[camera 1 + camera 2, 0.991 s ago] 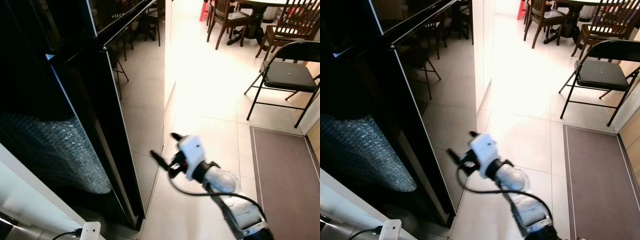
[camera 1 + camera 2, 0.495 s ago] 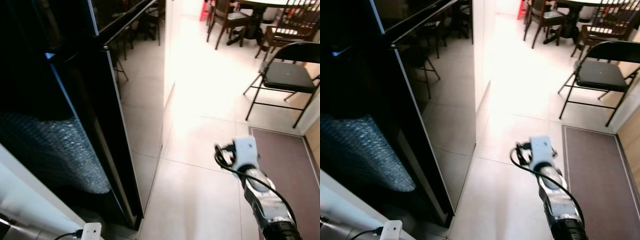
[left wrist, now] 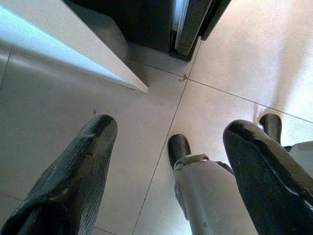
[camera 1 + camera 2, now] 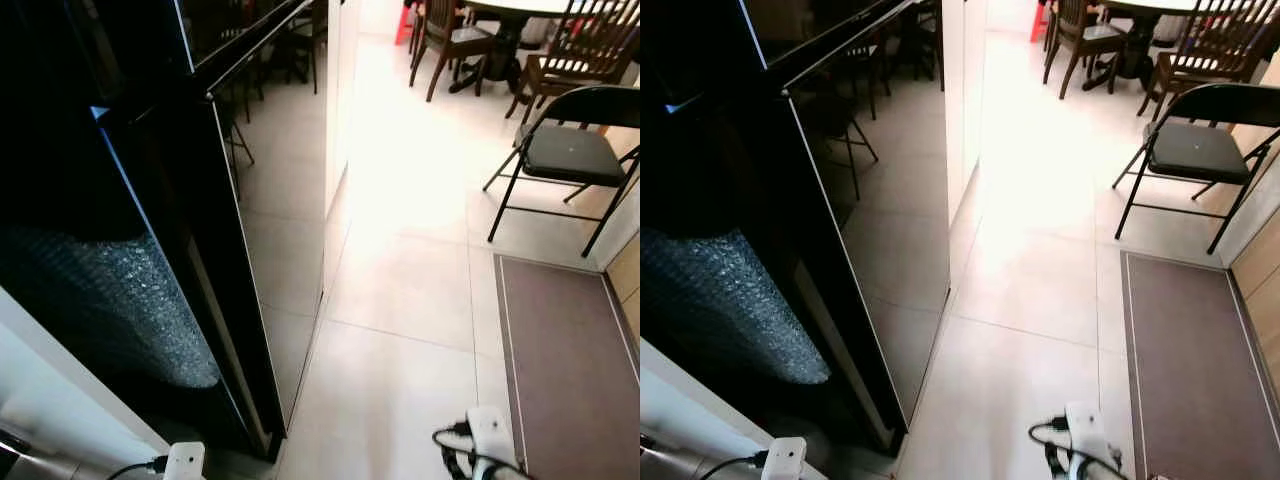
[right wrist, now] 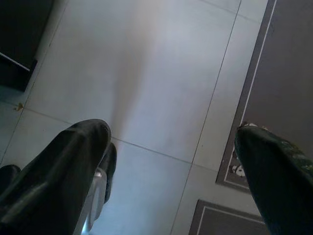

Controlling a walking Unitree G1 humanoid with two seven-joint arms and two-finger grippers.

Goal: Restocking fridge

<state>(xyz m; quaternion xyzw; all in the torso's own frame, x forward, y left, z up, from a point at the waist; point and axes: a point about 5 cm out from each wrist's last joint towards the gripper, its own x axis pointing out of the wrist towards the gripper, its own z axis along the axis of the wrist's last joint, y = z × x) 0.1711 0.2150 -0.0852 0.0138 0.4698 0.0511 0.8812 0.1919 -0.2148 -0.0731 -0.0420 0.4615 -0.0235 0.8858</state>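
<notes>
The fridge (image 4: 150,230) stands at the left, with a glossy black front that mirrors the room and bubble wrap (image 4: 100,300) over its lower part. Its door edge (image 4: 235,270) runs down toward the floor; I cannot tell whether it is fully shut. My right arm's white wrist (image 4: 490,432) shows at the bottom edge, well away from the fridge. My right gripper (image 5: 172,131) hangs open over pale floor tiles, holding nothing. In the left wrist view my left gripper (image 3: 171,126) is open and empty, above the floor near the fridge's base (image 3: 188,29) and my own feet (image 3: 178,147).
A black folding chair (image 4: 575,150) stands at the right, with a brown mat (image 4: 565,350) in front of it. A dining table with wooden chairs (image 4: 500,30) is at the back. My left arm's white wrist, with its cable (image 4: 183,462), shows at the bottom left by a white panel (image 4: 60,400).
My right arm has pulled back from beside the fridge door edge, swung to the right, and dropped to the bottom edge of the view.
</notes>
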